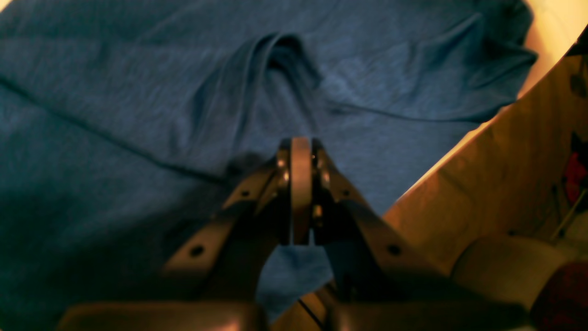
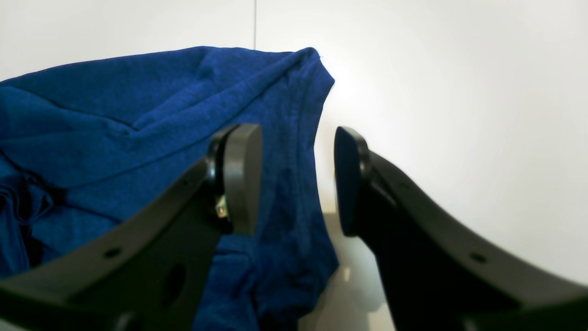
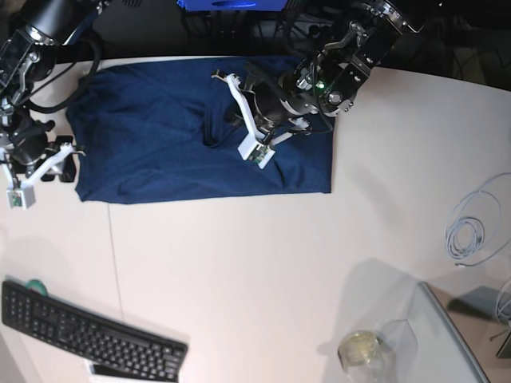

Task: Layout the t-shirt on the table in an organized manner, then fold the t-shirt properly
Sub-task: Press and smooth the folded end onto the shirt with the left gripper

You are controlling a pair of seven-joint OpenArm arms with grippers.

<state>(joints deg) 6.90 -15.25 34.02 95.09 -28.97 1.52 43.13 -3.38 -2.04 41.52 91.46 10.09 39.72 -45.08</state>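
The dark navy t-shirt [image 3: 160, 136] lies spread across the far part of the white table [image 3: 239, 263], with a small raised pucker [image 1: 275, 50] near its middle. My left gripper [image 3: 231, 120] hovers over that middle, just short of the pucker. In the left wrist view its pads [image 1: 301, 147] are pressed together and no cloth shows between them. My right gripper [image 3: 70, 159] is at the shirt's left edge. In the right wrist view it [image 2: 296, 179] stands open, and the shirt's hem [image 2: 294, 138] lies between its fingers, nearer the right one.
A black keyboard [image 3: 88, 331] lies at the front left. A coiled white cable [image 3: 471, 231] is at the right edge. A glass [image 3: 361, 349] and a clear box [image 3: 447, 335] stand at the front right. The table's curved far edge [image 1: 546, 27] runs beyond the shirt.
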